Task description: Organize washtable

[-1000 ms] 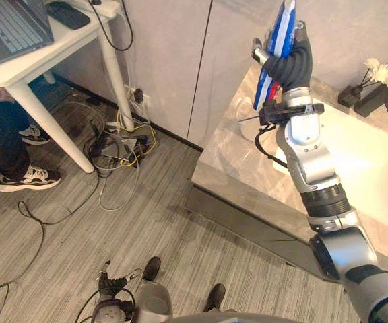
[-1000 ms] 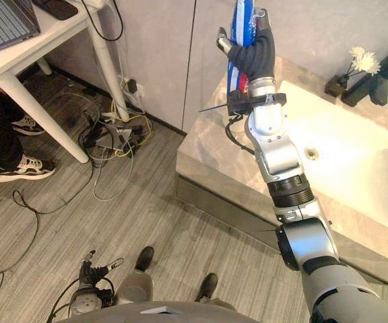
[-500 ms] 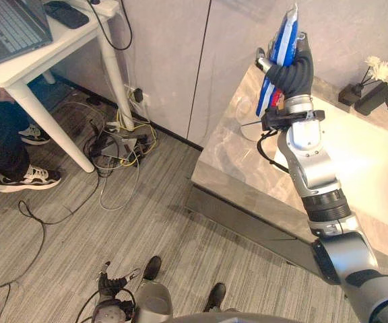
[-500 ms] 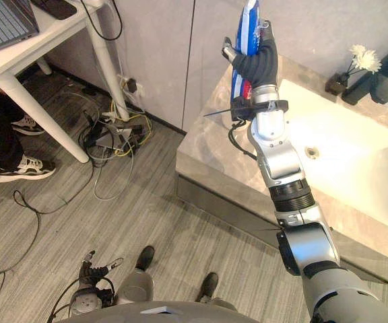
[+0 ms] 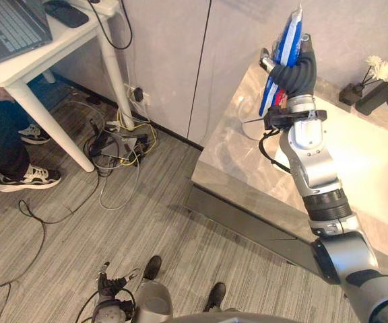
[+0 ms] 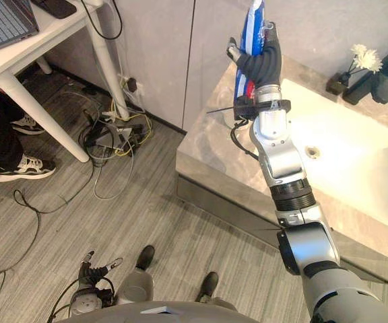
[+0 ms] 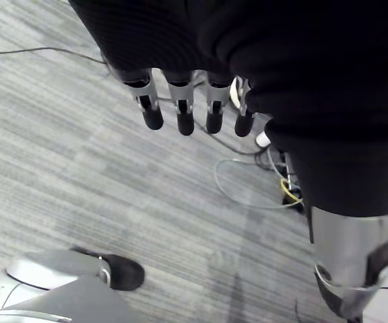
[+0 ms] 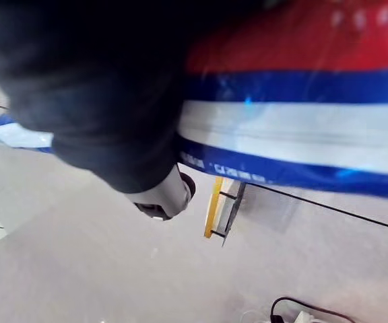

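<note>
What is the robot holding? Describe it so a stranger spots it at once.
Start at the marble washtable with its pale basin, on the robot's right. Above its left end the right hand grips a glossy packet upright. It is striped blue, white and red, unlike the white flower and dark tap standing behind the basin.

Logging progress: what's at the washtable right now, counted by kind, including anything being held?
packet, blue, white and red, held in the right hand: 1
flower vase: 1
faucet: 1
Total: 3
</note>
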